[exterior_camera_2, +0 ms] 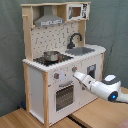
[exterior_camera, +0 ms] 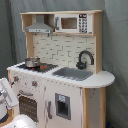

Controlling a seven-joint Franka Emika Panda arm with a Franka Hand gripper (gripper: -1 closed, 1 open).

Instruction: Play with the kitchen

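First exterior view
Kitchen (exterior_camera: 60,65): we see it standing upright before a grey curtain (exterior_camera: 115,50), filling most of the picture.
Arm (exterior_camera: 7,100): a white part shows, low at the kitchen's oven side; the gripper's fingers are in sight here, by the knobs.
Stovetop (exterior_camera: 37,66): black, with a small metal pot (exterior_camera: 32,62) on it; the grey sink (exterior_camera: 75,73) lies beside it and the black faucet (exterior_camera: 85,59) curves over the sink's far end.
Upper shelf: a grey hood (exterior_camera: 40,26) hangs above the stovetop, and the small microwave (exterior_camera: 70,23) sits beside the hood.

Second exterior view
Gripper (exterior_camera_2: 76,75): its tip is at the kitchen's front panel, just above the oven door (exterior_camera_2: 64,95) and near the knobs (exterior_camera_2: 56,76). We cannot tell whether the fingers are apart or together.
Step in hand: we judge that the arm is reaching for a knob or the oven door's top edge.
Doing it well: we should come in square to the panel, slowly, and press or pull lightly, since the toy looks light and could shift on the wooden tabletop (exterior_camera_2: 30,120).
Look: white panels, light-wood frame, pale tiled backsplash, a second small door under the sink.
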